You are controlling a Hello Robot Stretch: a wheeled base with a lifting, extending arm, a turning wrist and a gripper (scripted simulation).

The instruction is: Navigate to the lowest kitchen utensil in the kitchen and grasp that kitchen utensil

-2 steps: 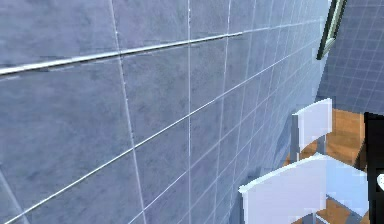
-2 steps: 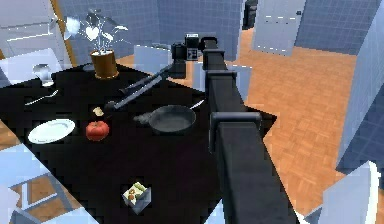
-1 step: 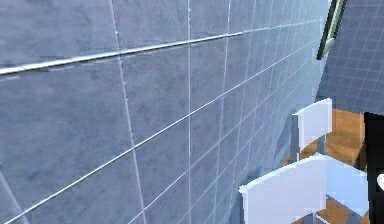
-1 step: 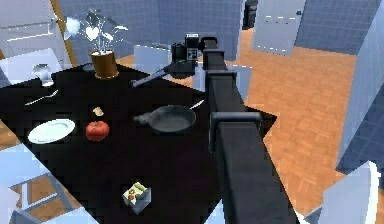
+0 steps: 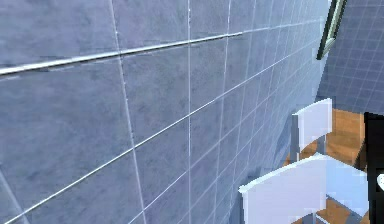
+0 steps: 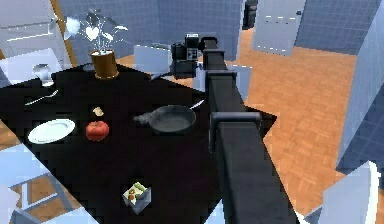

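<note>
Dark pincer (image 6: 183, 58) at the black table's (image 6: 110, 165) far edge, cannot tell whether it holds anything, frying pan (image 6: 175, 120) near it on the tabletop, red tomato (image 6: 97, 129) and white plate (image 6: 51, 130) farther off

Near the gripper (image 6: 184, 62) a matt black tabletop (image 6: 80, 105) was seen, and on it a dark, dull-finished pan (image 6: 173, 121) — wooden floor planks (image 6: 300, 100) beyond, and smooth wall tiles (image 5: 100, 110) were noted.

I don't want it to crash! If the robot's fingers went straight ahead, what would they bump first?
Probably the white chair just past the gripper, then the blue wall; depth is unclear.
</note>
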